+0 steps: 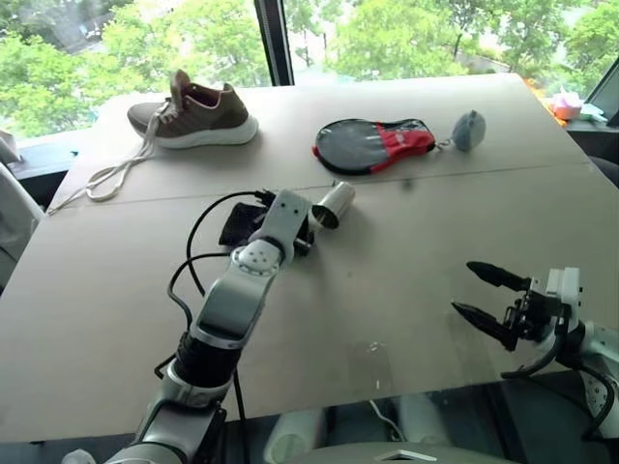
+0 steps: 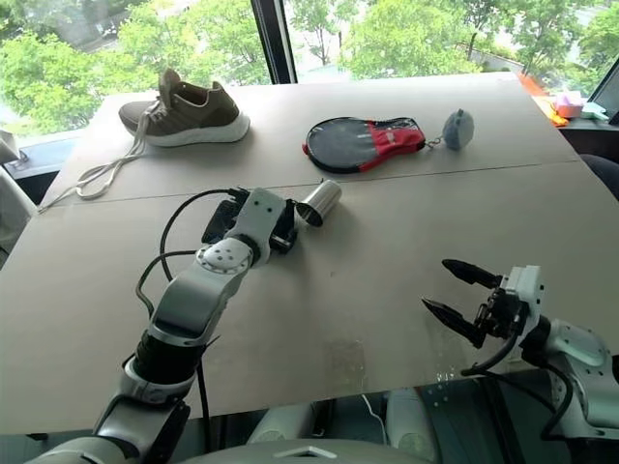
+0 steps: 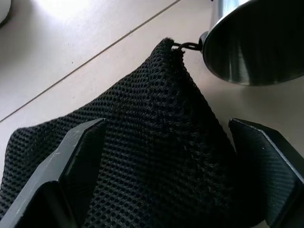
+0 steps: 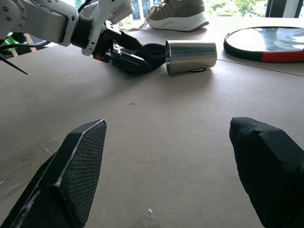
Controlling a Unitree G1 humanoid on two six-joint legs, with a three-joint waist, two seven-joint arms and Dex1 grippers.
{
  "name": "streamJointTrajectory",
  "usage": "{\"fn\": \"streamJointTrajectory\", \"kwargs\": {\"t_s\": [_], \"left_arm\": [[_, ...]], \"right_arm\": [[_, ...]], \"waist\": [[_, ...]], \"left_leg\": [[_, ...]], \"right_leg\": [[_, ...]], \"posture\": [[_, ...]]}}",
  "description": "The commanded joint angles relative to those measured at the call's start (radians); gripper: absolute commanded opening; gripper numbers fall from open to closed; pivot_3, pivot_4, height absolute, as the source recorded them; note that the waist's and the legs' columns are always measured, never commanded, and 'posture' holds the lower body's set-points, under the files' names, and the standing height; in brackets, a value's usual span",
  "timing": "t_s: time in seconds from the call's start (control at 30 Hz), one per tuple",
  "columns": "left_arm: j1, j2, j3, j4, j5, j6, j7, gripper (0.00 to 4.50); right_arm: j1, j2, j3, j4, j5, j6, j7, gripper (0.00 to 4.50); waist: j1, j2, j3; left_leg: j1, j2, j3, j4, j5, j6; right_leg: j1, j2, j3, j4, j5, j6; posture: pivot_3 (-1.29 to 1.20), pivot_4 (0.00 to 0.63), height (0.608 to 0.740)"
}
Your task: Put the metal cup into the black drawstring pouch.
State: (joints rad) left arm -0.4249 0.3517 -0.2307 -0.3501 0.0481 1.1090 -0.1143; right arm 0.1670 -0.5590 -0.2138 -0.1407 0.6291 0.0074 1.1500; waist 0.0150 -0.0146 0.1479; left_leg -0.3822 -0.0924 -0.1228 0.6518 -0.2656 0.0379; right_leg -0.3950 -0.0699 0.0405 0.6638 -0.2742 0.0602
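The metal cup lies on its side near the middle of the table in the left eye view, its open mouth turned toward the left arm. Just beside it, on the robot's left, the black drawstring pouch lies flat, partly hidden behind the left gripper, which reaches down over the pouch. Farther back lie a brown shoe with loose white laces, a black-and-red paddle case and a small grey ball just beside the case. At the near right the right gripper hovers above the table with its fingers spread and nothing between them, well apart from the cup.

In the left wrist view the pouch's black mesh fabric fills the space between the left gripper's two fingers, which stand wide on either side of it, not pressed in. The cup's rim sits just past the pouch's corner, where a short cord shows.

In the right wrist view the right gripper's fingers are parted over bare table. Beyond them the cup lies on its side, its mouth against the pouch, with the left gripper over the pouch.
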Motion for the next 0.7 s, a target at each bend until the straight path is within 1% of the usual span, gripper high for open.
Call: {"fn": "streamJointTrajectory", "kwargs": {"t_s": [0.03, 0.1, 0.17, 0.2, 0.23, 0.27, 0.43, 0.47, 0.63, 0.7], "left_arm": [[-0.007, -0.011, 0.03, -0.04, 0.034, -0.006, 0.03, 4.25], [-0.01, -0.014, 0.04, -0.043, 0.043, -0.012, 0.04, 4.25], [-0.011, -0.011, 0.057, -0.041, 0.055, -0.024, 0.052, 3.74], [-0.011, -0.007, 0.065, -0.038, 0.063, -0.03, 0.058, 3.41], [-0.011, -0.005, 0.076, -0.035, 0.068, -0.037, 0.064, 2.95], [-0.01, -0.005, 0.086, -0.032, 0.071, -0.04, 0.068, 2.58], [-0.006, 0.003, 0.11, -0.012, 0.089, -0.059, 0.078, 0.38], [-0.005, 0.005, 0.114, -0.006, 0.092, -0.063, 0.076, 0.07], [-0.003, 0.03, 0.14, 0.008, 0.098, -0.103, 0.064, 0.07], [-0.009, 0.029, 0.166, 0.011, 0.079, -0.124, 0.052, 0.07]], "right_arm": [[-0.008, 0.002, -0.026, 0.004, 0.005, -0.028, 0.012, 4.16], [-0.012, 0.003, -0.023, 0.009, 0.004, -0.031, 0.011, 4.16], [-0.017, 0.006, -0.019, 0.013, 0.002, -0.035, 0.009, 4.2], [-0.019, 0.008, -0.015, 0.014, 0.001, -0.036, 0.009, 4.2], [-0.02, 0.011, -0.011, 0.014, 0.0, -0.037, 0.008, 4.2], [-0.02, 0.014, -0.008, 0.014, -0.002, -0.038, 0.008, 4.2], [-0.021, 0.029, 0.001, 0.016, -0.011, -0.043, 0.008, 4.2], [-0.021, 0.031, 0.001, 0.016, -0.013, -0.043, 0.008, 4.2], [-0.042, 0.039, 0.021, -0.003, -0.035, -0.032, -0.014, 4.2], [-0.078, 0.059, 0.059, -0.045, -0.08, -0.019, -0.079, 4.2]], "waist": [[0.0, 0.0, 0.0], [0.0, 0.0, 0.0], [0.0, 0.0, 0.0], [0.0, 0.0, 0.0], [0.0, 0.0, 0.0], [0.0, 0.0, 0.0], [0.0, 0.0, 0.0], [0.0, 0.0, 0.0], [0.0, 0.0, 0.0], [-0.003, 0.0, 0.0]], "left_leg": [[0.0, 0.0, 0.0, 0.0, 0.0, 0.0], [0.0, 0.0, 0.0, 0.0, 0.0, 0.0], [0.0, 0.0, 0.0, 0.0, 0.0, 0.0], [0.0, 0.0, 0.0, 0.0, 0.0, 0.0], [0.0, 0.0, 0.0, 0.0, 0.0, 0.0], [0.0, 0.0, 0.0, 0.0, 0.0, 0.0], [0.0, 0.0, 0.0, 0.0, 0.0, 0.0], [0.0, 0.0, 0.0, 0.0, 0.0, 0.0], [0.0, 0.0, 0.0, 0.0, 0.0, 0.0], [0.0, 0.0, 0.0, 0.0, 0.0, 0.0]], "right_leg": [[0.0, 0.0, 0.0, 0.0, 0.0, 0.0], [0.0, 0.0, 0.0, 0.0, 0.0, 0.0], [0.0, 0.0, 0.0, 0.0, 0.0, 0.0], [0.0, 0.0, 0.0, 0.0, 0.0, 0.0], [0.0, 0.0, 0.0, 0.0, 0.0, 0.0], [0.0, 0.0, 0.0, 0.0, 0.0, 0.0], [0.0, 0.0, 0.0, 0.0, 0.0, 0.0], [0.0, 0.0, 0.0, 0.0, 0.0, 0.0], [0.0, 0.0, 0.0, 0.0, 0.0, 0.0], [0.0, 0.0, 0.0, 0.001, 0.0, 0.0]], "posture": [[0.0, 0.15, 0.74], [0.0, 0.15, 0.74], [0.0, 0.15, 0.74], [0.0, 0.15, 0.74], [0.0, 0.15, 0.74], [0.0, 0.15, 0.74], [0.0, 0.15, 0.74], [0.0, 0.15, 0.74], [0.0, 0.15, 0.74], [0.0, 0.15, 0.74]]}}
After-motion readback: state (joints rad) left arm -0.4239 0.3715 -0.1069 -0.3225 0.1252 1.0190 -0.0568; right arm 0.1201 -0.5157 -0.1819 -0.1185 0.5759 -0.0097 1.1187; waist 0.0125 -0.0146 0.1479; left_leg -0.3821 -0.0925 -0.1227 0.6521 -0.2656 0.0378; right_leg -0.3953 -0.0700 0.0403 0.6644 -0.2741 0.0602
